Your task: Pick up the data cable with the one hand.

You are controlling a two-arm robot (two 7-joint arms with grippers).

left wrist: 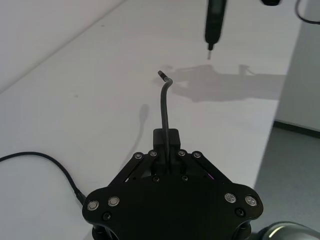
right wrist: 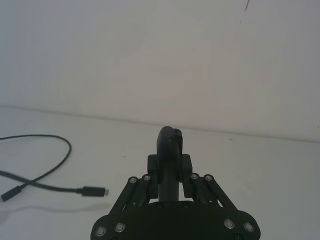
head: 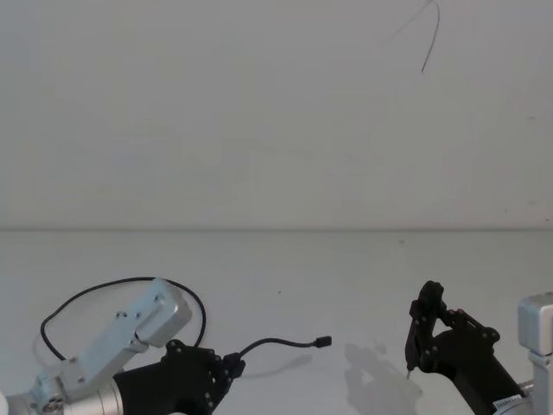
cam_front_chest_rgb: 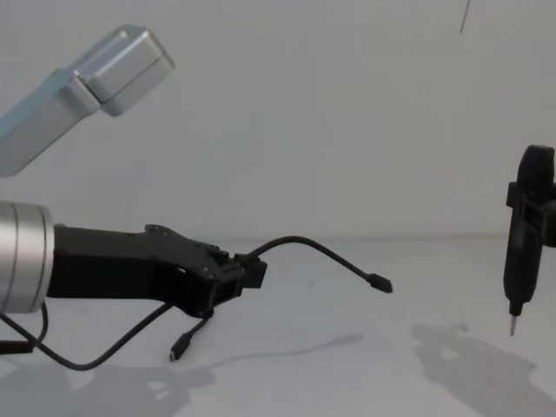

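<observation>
The data cable (cam_front_chest_rgb: 304, 242) is a thin black cord. My left gripper (cam_front_chest_rgb: 250, 273), the bulky black one hand, is shut on it near one end and holds it above the table. A short stretch arcs out past the fingers to a small plug (cam_front_chest_rgb: 379, 282), which shows in the head view as the plug (head: 322, 342) ahead of the left gripper (head: 232, 365). The rest of the cable (head: 121, 282) loops back behind the left arm, and its other plug (cam_front_chest_rgb: 178, 352) hangs low near the table. In the left wrist view the cable (left wrist: 164, 107) rises from the fingers (left wrist: 172, 137).
My right gripper (cam_front_chest_rgb: 512, 327) hovers idle over the table at the right, holding a slim, upright black tool with a pale pointed tip. The white table (head: 346, 268) meets a plain wall behind. The table's edge (left wrist: 267, 140) drops off beside the left arm.
</observation>
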